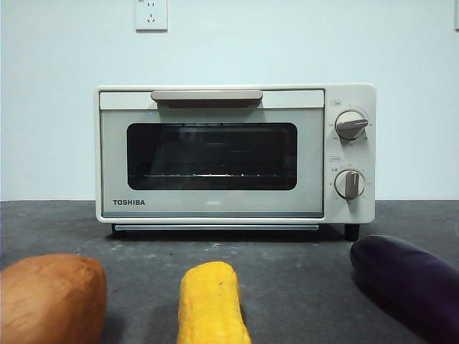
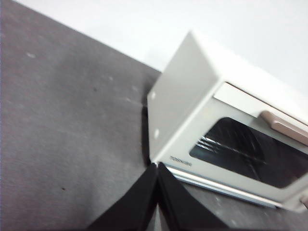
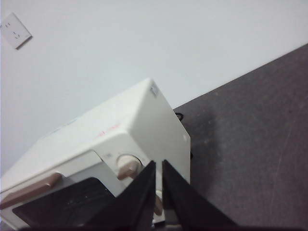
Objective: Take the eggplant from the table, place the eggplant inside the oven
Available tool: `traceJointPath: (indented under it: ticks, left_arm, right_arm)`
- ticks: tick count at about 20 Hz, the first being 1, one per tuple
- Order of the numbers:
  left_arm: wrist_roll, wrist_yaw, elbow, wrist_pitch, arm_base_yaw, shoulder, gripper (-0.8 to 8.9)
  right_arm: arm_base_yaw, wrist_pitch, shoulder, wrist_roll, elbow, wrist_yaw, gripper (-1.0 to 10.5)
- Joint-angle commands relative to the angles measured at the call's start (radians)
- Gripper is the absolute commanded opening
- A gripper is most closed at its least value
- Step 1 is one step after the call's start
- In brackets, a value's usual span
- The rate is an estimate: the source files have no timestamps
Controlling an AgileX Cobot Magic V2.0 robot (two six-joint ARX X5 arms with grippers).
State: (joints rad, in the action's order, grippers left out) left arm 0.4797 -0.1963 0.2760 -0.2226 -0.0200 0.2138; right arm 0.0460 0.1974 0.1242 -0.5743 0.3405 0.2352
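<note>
The dark-purple eggplant (image 1: 412,281) lies on the grey table (image 1: 301,279) at the front right. The cream-white oven (image 1: 235,153) stands behind it at the middle of the table, its glass door closed under the beige handle (image 1: 206,97). No arm shows in the front view. My left gripper (image 2: 157,166) is shut and empty, raised off the oven's (image 2: 226,130) left front corner. My right gripper (image 3: 159,166) is also shut with only a thin slit between its jaws, holding nothing, raised near the oven's (image 3: 120,144) knob side. The eggplant is out of both wrist views.
An orange-brown sweet potato (image 1: 51,297) lies at the front left and a yellow corn cob (image 1: 211,304) at the front middle, both in front of the oven. A wall socket (image 1: 151,14) sits on the white wall behind.
</note>
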Motion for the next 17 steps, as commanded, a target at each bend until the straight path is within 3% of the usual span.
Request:
traceJointPath:
  ticks: [1,3,9,17]
  left_arm:
    - [-0.03,-0.047,0.08,0.007,0.0,0.099,0.07]
    - [-0.063,-0.091,0.14,0.008,0.0,0.174,0.07]
    - [-0.138,-0.248,0.31,-0.014,-0.001,0.359,0.07]
    - [-0.237,-0.354,0.498,-0.172,-0.036,0.554,0.07]
  right_arm:
    - [-0.003,0.026,0.054,0.115,0.085,0.013,0.0]
    - [-0.003,0.068,0.108,0.169,0.14,0.037,0.0]
    - [-0.003,0.256,0.257,0.239,0.282,0.1,0.0]
    - [-0.008,0.5,0.386,0.305,0.379,0.155,0.0]
